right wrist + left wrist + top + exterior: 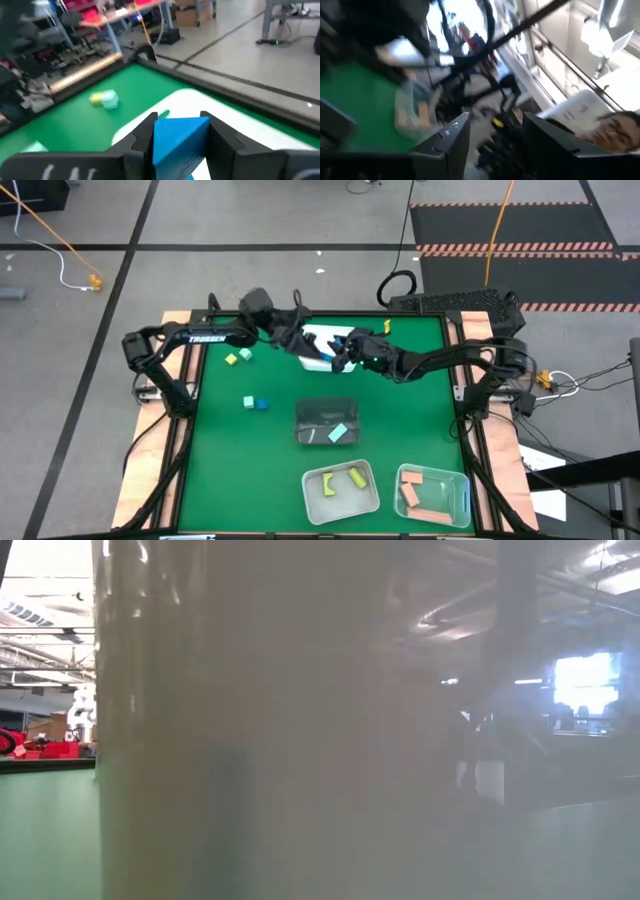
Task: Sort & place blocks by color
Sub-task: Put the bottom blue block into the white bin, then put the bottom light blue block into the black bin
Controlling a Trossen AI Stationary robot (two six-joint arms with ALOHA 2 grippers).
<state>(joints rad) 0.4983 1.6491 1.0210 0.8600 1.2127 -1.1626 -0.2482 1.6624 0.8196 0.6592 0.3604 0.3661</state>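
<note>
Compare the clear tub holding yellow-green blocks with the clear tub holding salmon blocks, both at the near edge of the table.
The clear tub with yellow-green blocks holds one curved piece and one straight piece; the clear tub with salmon pink blocks holds several straight bars. The first sits left of the second and is turned slightly askew; the second sits squarer to the table's edge. Both are clear, rectangular and rest on the green table.

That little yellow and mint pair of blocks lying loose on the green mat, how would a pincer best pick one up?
Come straight down from above on the yellow block and close on its two free flat sides. The mint block sits against it, so avoid that side. The left pincer is nearer.
</note>
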